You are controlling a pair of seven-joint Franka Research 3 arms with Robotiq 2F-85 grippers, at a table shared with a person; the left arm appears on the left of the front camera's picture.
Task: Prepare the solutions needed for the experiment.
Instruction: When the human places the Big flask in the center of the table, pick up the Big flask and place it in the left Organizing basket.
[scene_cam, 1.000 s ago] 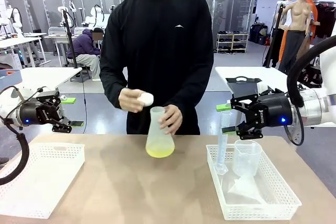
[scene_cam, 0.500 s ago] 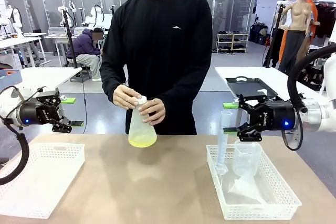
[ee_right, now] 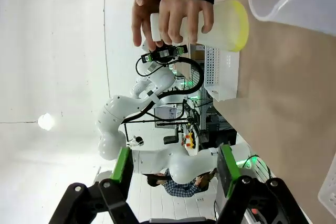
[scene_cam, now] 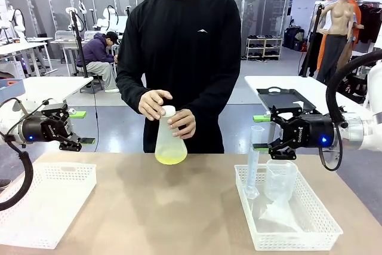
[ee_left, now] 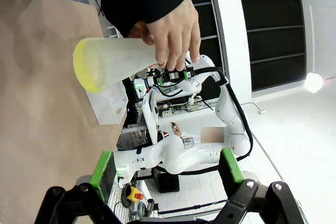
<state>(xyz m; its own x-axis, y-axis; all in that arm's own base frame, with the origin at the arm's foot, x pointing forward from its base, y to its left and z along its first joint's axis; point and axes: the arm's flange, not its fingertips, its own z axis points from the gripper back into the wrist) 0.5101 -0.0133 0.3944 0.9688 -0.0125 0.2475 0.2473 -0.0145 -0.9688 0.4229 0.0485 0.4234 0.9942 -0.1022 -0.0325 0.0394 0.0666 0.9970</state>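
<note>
Solutions [scene_cam: 171, 159] in flask [scene_cam: 169, 144], one hand [scene_cam: 154, 103] on cap [scene_cam: 169, 111], other hand [scene_cam: 182, 123] around neck

At the left edge of the picture, the left gripper [scene_cam: 82, 128] is black with green pads [scene_cam: 76, 114] and a small blue light [scene_cam: 30, 137]. A black cable [scene_cam: 27, 174] loops under it. At the right edge, the right gripper [scene_cam: 260, 132] looks the same. It sits on a white arm [scene_cam: 376, 106] with a second cable [scene_cam: 338, 79]. The person in the middle wears a black shirt [scene_cam: 185, 64] with long sleeves and a tiny white mark [scene_cam: 203, 30] on the chest.
</note>
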